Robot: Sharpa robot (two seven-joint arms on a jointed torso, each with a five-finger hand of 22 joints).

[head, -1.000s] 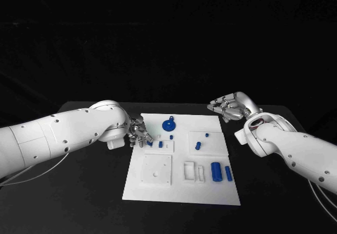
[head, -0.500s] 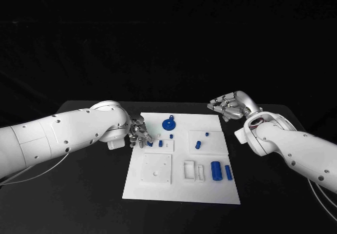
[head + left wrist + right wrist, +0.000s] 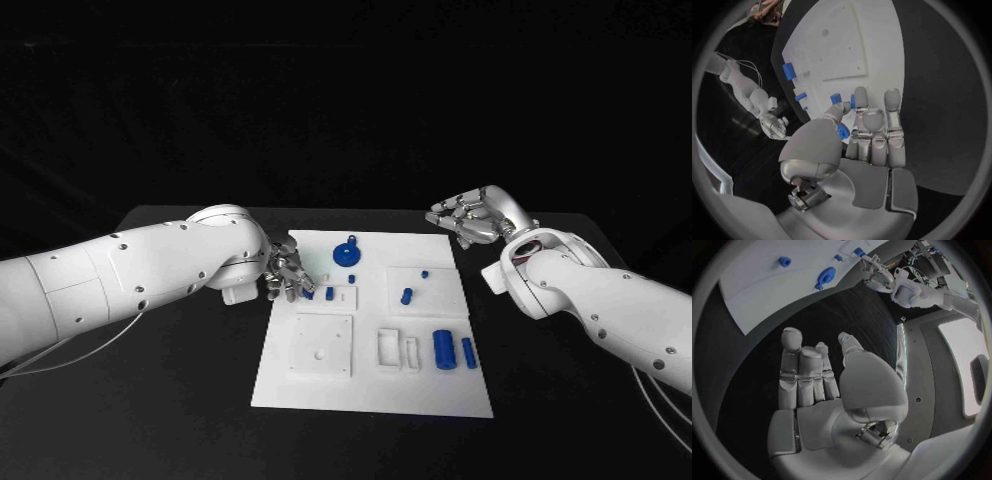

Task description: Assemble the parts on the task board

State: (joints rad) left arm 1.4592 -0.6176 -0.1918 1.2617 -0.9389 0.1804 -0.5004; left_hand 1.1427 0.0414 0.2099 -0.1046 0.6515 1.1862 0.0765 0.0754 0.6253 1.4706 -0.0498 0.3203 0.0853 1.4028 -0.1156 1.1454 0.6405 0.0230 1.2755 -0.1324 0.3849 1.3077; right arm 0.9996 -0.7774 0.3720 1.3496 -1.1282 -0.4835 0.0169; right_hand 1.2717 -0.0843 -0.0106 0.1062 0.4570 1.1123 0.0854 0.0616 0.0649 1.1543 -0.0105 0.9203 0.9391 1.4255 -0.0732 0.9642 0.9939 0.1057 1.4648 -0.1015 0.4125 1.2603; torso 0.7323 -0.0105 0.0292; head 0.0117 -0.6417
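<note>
At the task board's left edge, a small blue part is pinched by the left hand; it should be kept upright over its socket. The right hand hovers empty, fingers apart.

White rounded arms, dark screws, thin cables, silver hands, grey-padded fingers

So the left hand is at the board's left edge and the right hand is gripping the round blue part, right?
Not quite. The right hand holds nothing; it hangs off the task board's far right corner, apart from the round blue part, as the head view shows. The left hand is where you said.
</note>
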